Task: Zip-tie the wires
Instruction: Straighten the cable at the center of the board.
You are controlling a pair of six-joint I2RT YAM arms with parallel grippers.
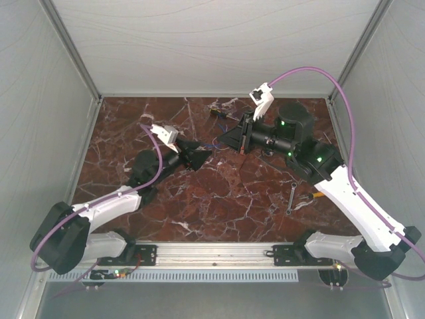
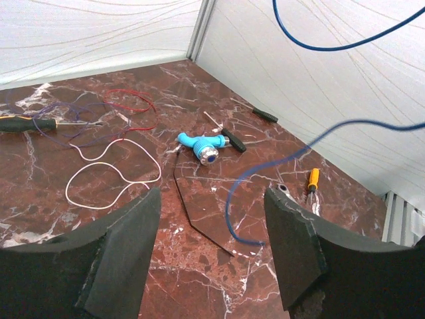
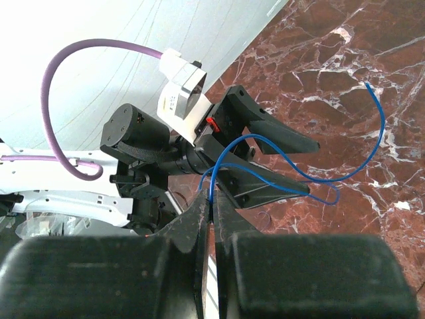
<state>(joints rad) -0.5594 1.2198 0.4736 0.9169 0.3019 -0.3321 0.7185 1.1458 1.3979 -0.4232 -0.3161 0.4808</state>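
The thin wires lie loose on the marble in the left wrist view: a whitish loop (image 2: 99, 176), a red loop (image 2: 131, 101) and purple strands (image 2: 60, 123). My left gripper (image 2: 212, 199) is open and empty, well above the table and short of them. A thin black zip tie (image 2: 189, 216) lies on the table, well beyond its fingers. My right gripper (image 3: 212, 198) is shut on a thin blue wire (image 3: 319, 176), which curls out toward the left gripper (image 3: 311, 166). The blue wire also hangs across the left wrist view (image 2: 229, 199). From above, the two grippers (image 1: 202, 157) (image 1: 226, 138) face each other closely.
A small blue-handled tool (image 2: 201, 146) lies beyond the zip tie. A black-and-yellow screwdriver (image 2: 26, 123), a black one (image 2: 264, 115) and an orange one (image 2: 312, 179) lie around. A wrench (image 1: 292, 197) lies at the right. White walls enclose the table.
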